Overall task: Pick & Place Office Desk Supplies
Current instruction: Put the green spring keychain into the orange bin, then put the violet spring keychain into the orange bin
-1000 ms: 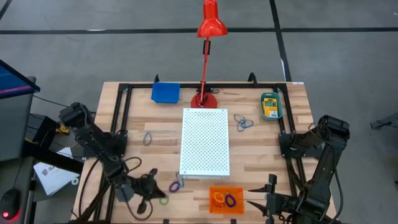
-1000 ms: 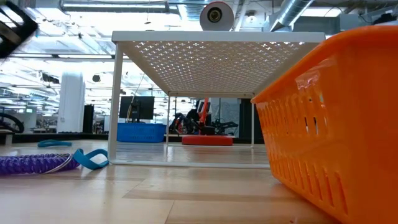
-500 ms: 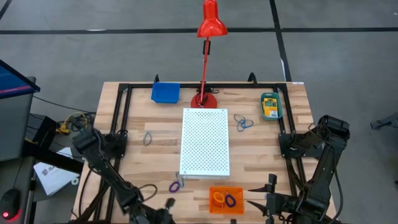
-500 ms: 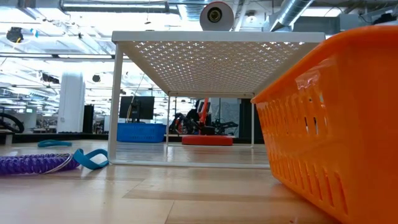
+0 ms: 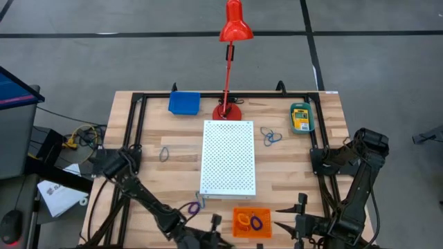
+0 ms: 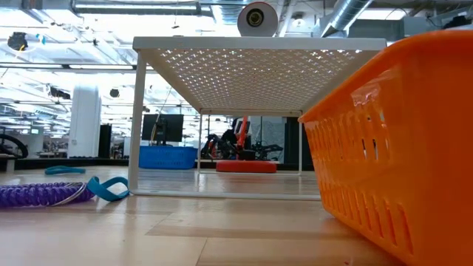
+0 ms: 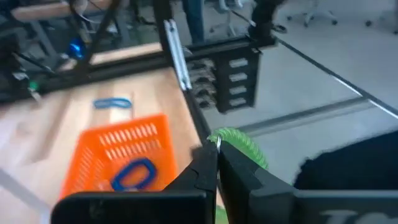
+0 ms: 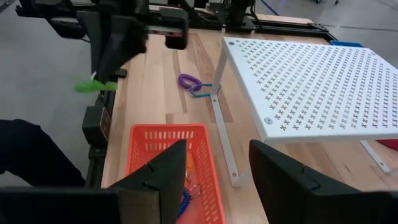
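Observation:
My left gripper (image 7: 216,150) is shut on a green coiled loop (image 7: 241,147) near the table's near edge (image 5: 211,232), just left of the orange tray (image 5: 251,223). The tray holds an orange loop and a purple one. The right wrist view shows the green loop (image 8: 96,85) hanging past the table's edge. My right gripper (image 8: 217,180) waits open at the near right (image 5: 299,220). A purple coil (image 5: 194,206) with a blue clip lies by the white board's near left leg. Blue loops (image 5: 270,136) and a single one (image 5: 164,153) lie flat. A crayon box (image 5: 300,117) rests in a teal tray. My left gripper pinches the green coiled loop between its two shut fingertips, at the loop's end nearest the fingers (image 7: 221,140). The loop is lifted clear and sticks out beyond the tips; in the right wrist view it hangs below the gripper (image 8: 118,46).
The white perforated board (image 5: 228,158) stands on thin legs mid-table. A red desk lamp (image 5: 227,107) and a blue tray (image 5: 184,102) sit at the far edge. Black frame rails (image 5: 131,138) run along the left and right sides. In the low view the orange tray (image 6: 399,148) looms close.
My left arm has swung from the near left part of the table toward the right along the near edge, ending beside the orange tray. The green loop, which was already held up in the gripper, is still lifted clear in its fingers.

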{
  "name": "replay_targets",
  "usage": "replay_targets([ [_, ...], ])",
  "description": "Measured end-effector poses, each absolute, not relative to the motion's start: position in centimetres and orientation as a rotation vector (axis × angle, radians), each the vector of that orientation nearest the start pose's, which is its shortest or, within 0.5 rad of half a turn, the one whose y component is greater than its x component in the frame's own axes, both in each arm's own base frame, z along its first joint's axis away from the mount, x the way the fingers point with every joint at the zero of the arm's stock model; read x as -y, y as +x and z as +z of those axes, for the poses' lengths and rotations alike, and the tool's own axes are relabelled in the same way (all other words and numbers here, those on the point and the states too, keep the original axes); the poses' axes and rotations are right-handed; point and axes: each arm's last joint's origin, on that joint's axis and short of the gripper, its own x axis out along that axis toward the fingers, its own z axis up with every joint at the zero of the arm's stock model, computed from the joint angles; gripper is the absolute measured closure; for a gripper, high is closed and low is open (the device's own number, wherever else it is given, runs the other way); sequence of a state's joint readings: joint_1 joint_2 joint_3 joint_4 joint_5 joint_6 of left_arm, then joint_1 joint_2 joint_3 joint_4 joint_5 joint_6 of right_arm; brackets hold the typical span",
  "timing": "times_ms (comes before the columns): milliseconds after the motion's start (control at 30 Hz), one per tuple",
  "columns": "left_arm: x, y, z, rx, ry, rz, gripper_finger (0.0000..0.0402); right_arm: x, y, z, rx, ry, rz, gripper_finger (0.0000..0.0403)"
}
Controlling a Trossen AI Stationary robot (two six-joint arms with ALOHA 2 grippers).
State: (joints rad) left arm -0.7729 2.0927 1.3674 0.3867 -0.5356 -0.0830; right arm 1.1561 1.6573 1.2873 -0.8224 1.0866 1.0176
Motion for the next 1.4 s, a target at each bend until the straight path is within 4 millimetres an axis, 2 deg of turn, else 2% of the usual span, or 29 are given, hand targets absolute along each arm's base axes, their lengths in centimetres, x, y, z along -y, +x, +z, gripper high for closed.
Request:
replay_targets([
  [267, 28.4, 36.9, 17.8, -0.291, 0.156, -0.108, 0.0401, -28.4, 15.6, 25.8, -0.460, -0.080, -0.196, 0.0232],
  [733, 25.9, 38.8, 17.8, -0.299, 0.130, -0.091, 0.0391, -28.3, 15.7, 25.8, -0.468, -0.083, -0.197, 0.0232],
  [933, 25.6, 38.9, 17.8, -0.304, 0.123, -0.121, 0.0359, -28.4, 15.7, 25.8, -0.468, -0.082, -0.195, 0.0232],
  [1200, 25.7, 38.9, 17.8, -0.310, 0.129, -0.125, 0.0285, -28.4, 15.7, 25.8, -0.470, -0.076, -0.193, 0.0232],
  [1400, 26.3, 37.0, 18.4, -0.494, 0.105, -0.292, 0.0254, -28.4, 15.7, 25.8, -0.469, -0.072, -0.192, 0.0232],
])
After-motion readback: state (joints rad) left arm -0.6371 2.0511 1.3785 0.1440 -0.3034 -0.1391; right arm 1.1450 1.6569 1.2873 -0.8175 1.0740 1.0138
